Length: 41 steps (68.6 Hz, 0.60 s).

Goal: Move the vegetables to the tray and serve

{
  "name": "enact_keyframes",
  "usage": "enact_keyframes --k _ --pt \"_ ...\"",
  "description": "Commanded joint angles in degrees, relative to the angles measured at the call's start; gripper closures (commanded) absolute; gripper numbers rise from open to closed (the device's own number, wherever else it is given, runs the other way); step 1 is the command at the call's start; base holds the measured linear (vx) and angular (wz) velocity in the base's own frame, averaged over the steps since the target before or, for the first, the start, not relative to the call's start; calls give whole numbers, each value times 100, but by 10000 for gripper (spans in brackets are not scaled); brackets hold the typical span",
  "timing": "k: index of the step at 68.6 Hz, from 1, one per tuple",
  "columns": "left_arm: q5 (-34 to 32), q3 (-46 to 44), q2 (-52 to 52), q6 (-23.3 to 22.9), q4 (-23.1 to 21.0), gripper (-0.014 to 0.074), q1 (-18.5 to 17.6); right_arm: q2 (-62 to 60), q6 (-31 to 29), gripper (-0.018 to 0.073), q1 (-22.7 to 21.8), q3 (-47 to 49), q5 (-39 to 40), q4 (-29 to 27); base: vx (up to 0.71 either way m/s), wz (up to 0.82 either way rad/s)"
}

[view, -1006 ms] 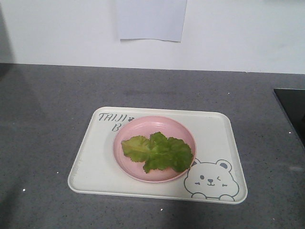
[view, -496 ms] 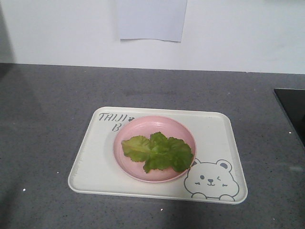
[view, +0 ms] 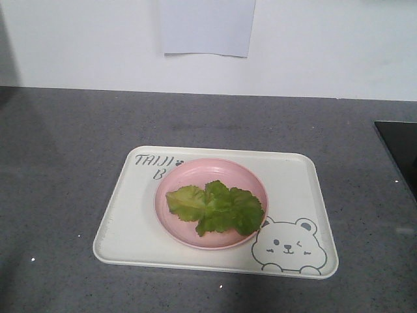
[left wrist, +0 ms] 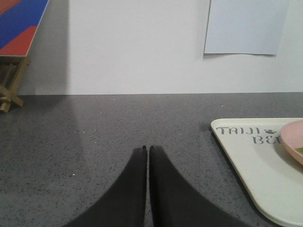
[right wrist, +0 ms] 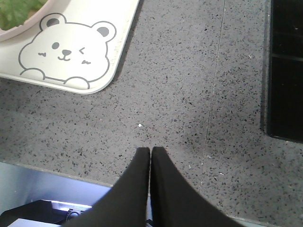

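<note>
We are looking across a broad, dark grey speckled stone counter that is running back to a plain white wall, where a pale sheet of paper is hanging flat. On the counter the tray is lying with its long axis going left to right: smooth cream-white plastic, rectangular with rounded corners, grey lettering at its far left and a winking bear drawing at its near right corner. A round pink plate is sitting at the tray's centre, covering part of the lettering, and the vegetables, crinkly bright green leaves, are resting inside it, spreading left to right. A black panel is occupying the counter's right edge. Our left gripper is hovering over bare counter left of the tray, its black fingers pressed together and holding nothing; our right gripper is hanging over the counter's near edge, right of the bear corner, likewise closed and empty.
</note>
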State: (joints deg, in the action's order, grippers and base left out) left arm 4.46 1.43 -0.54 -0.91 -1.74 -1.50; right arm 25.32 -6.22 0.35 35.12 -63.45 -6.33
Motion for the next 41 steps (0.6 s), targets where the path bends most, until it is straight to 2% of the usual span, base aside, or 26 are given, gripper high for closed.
enact_keyframes --k 1,38,41 --pt "-412 139 -98 -45 -33 604 7 37 -5 567 -35 135 258 -25 0 0" --pt "-412 139 -98 -45 -33 603 7 37 -11 567 -35 135 252 -25 0 0" --pt "-412 139 -98 -45 -33 603 7 37 -31 567 -35 135 338 107 0 0"
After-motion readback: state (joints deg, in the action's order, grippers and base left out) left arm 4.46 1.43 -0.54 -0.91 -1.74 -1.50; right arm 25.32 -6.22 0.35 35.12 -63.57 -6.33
